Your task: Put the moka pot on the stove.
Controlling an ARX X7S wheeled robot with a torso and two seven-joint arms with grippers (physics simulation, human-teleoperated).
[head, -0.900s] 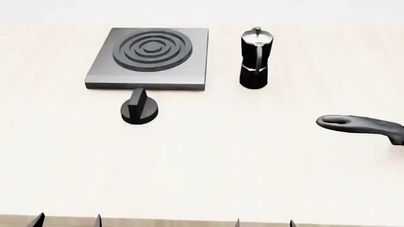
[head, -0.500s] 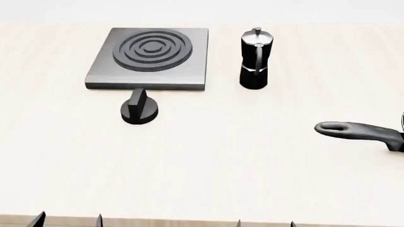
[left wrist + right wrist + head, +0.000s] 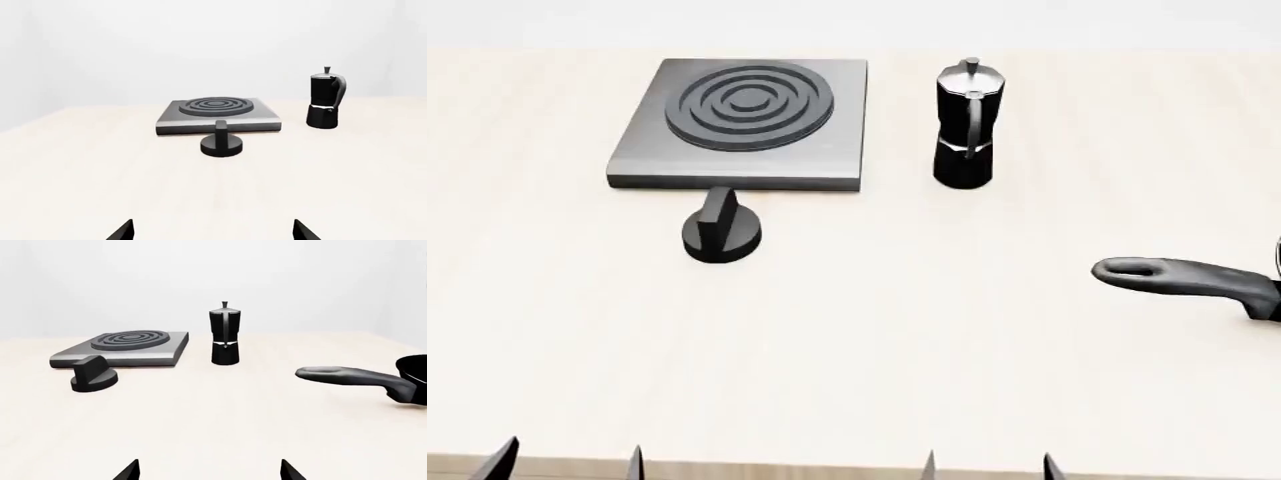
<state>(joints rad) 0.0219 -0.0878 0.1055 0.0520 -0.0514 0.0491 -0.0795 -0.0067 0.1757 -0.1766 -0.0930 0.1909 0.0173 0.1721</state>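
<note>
Moka pot point(image 3: 968, 125) stands upright, handle toward the robot.

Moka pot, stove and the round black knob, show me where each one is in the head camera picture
Moka pot point(image 3: 968, 140), head view, on its black body at the narrow waist.
Stove point(image 3: 827, 150), head view, on the bare grey plate beside the ring burner.
Knob point(image 3: 722, 236), head view, on its round black base.

1 moka pot point(image 3: 968, 122), 1 stove point(image 3: 745, 122), 1 knob point(image 3: 721, 228) (black), 1 pan handle point(image 3: 1181, 278).
</note>
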